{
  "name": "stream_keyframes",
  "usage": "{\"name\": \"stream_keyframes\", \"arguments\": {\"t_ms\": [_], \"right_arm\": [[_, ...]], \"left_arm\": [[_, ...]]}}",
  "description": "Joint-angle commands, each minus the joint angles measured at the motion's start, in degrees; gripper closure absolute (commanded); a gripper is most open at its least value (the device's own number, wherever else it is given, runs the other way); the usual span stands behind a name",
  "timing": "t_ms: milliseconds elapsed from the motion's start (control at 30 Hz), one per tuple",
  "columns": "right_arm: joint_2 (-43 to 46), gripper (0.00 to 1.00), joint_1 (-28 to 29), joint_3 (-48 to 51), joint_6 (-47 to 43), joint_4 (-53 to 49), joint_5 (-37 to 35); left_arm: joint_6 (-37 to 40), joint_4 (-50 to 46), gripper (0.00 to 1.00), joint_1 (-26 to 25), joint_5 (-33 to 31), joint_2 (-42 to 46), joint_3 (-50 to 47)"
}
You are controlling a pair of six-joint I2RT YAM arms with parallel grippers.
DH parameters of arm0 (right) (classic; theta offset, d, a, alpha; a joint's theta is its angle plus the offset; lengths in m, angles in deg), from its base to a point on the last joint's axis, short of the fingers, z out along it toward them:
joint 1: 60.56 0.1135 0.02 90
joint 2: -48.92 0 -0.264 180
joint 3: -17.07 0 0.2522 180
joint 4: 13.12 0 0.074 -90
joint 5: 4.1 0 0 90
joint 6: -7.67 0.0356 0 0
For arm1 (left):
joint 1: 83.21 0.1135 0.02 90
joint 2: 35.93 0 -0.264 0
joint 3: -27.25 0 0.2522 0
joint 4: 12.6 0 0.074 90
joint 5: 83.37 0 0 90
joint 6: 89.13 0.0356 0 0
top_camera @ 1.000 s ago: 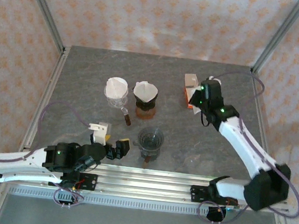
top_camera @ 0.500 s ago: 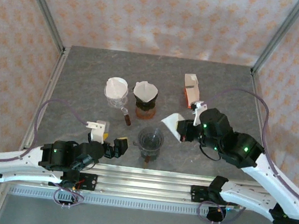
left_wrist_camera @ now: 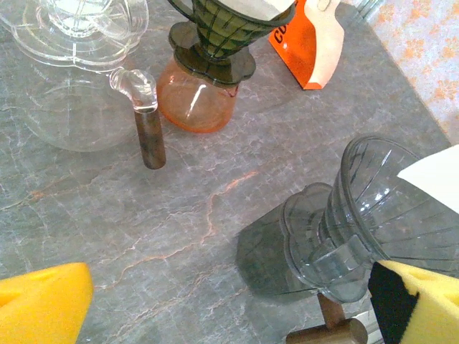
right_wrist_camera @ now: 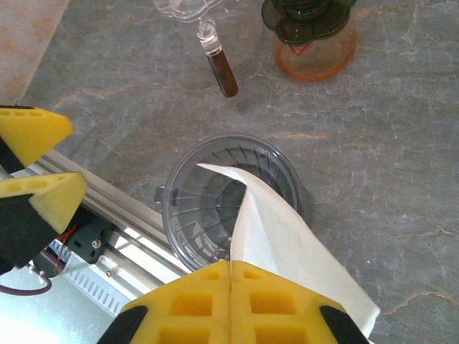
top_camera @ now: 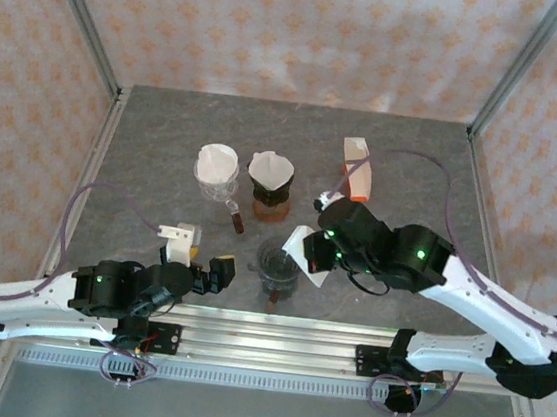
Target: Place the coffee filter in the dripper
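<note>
- While the right gripper (right_wrist_camera: 231, 266) stands clamped flat on the wide end of the coffee filter (right_wrist_camera: 276, 229), the paper's pointed end reaches out ahead of the pads and over the rim of the dripper (right_wrist_camera: 188, 208).
- Coffee filter: white paper, folded flat. Its long axis runs slantwise across the pads to the tip. From the right wrist the tip appears to lie within the dripper's mouth; whether it touches the ribbed wall cannot be told.
- Dripper: clear grey ribbed cone, upright on its stand, near the front middle of the table (top_camera: 166, 135), close to the rail.
- Bearing: the dripper's opening lies ahead of and below the right fingers, along the filter's own axis. By judgement, the coming move is a lowering along that line, tip first, then a release.
- Left gripper (top_camera: 223, 269): jaws wide, holding nothing, just to the left of the dripper and apart from it.
- Nearer arm: both are close, but the right one carries the paper.
- Risk, as judged: the flat fold may lodge across the cone instead of seating.
</note>
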Motion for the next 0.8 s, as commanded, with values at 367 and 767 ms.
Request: {"name": "stream_keyframes", "arguments": {"t_ms": [367, 767], "right_arm": [[-16.36, 1.00, 0.51, -10.98, -4.83, -5.50, 2.23], [-20.10, 1.00, 0.51, -5.44, -3.47, 1.59, 4.46]], "left_arm": [[2.44, 0.52, 0.00, 0.50, 1.38, -2.12, 3.41], [1.81, 2.70, 0.00, 0.50, 2.97, -1.49, 2.17]]}}
